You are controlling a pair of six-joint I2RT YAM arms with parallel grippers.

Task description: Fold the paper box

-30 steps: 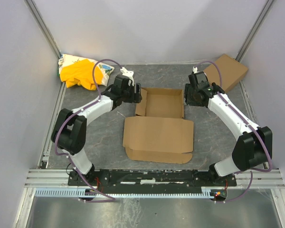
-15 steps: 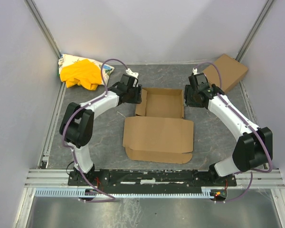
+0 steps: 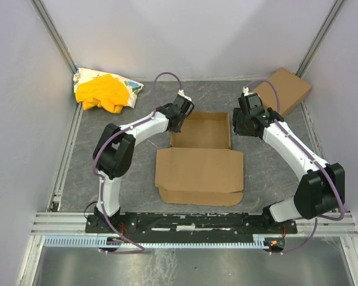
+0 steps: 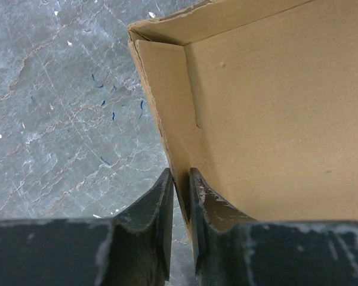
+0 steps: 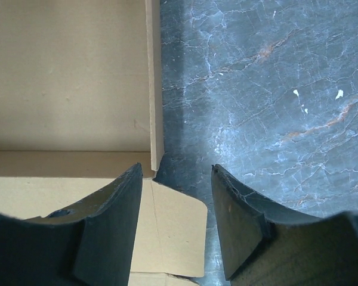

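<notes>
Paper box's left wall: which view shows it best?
Left wrist view: the left wall runs down the middle of it, pinched between the jaws. Top external shows it small; right wrist shows only the right wall.

Standing here, I see the top camera high behind the arm bases, looking down on the whole table [image 3: 86, 143]. Each wrist camera faces down from very close. The left sits over the paper box [image 4: 274, 119] at its left wall, the right apparently over its right wall. All three share that box.

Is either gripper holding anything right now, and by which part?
The left gripper pinches the paper box by its upright left side wall. The right gripper is open and holds nothing.
</notes>
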